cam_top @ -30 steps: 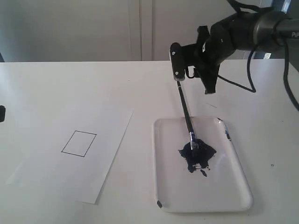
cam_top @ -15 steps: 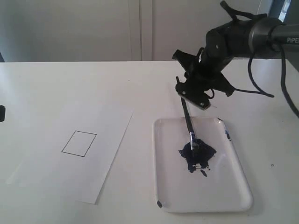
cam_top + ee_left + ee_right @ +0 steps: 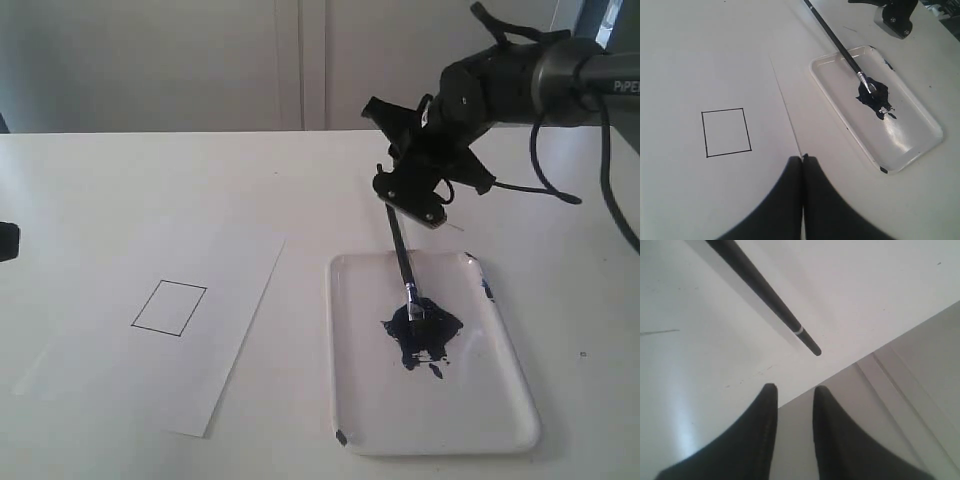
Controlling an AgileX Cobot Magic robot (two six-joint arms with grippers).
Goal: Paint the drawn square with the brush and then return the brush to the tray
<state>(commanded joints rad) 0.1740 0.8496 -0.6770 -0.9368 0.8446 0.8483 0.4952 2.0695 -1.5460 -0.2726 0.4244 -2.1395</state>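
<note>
Cannot separate brush (image 3: 401, 255) bristles from dark paint blot (image 3: 425, 335). Cannot see handle top behind right gripper (image 3: 415, 205) in exterior view. Noted handle cropped at picture edge in both wrist views.

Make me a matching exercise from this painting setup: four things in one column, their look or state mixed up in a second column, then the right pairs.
Column one
1. square
2. brush
3. tray
4. left gripper

Column two
A. shut, with nothing held
B. tip resting in the paint blot
C. black outline, white inside
D. glossy white with a low rim

Pairs: 1-C, 2-B, 3-D, 4-A
</note>
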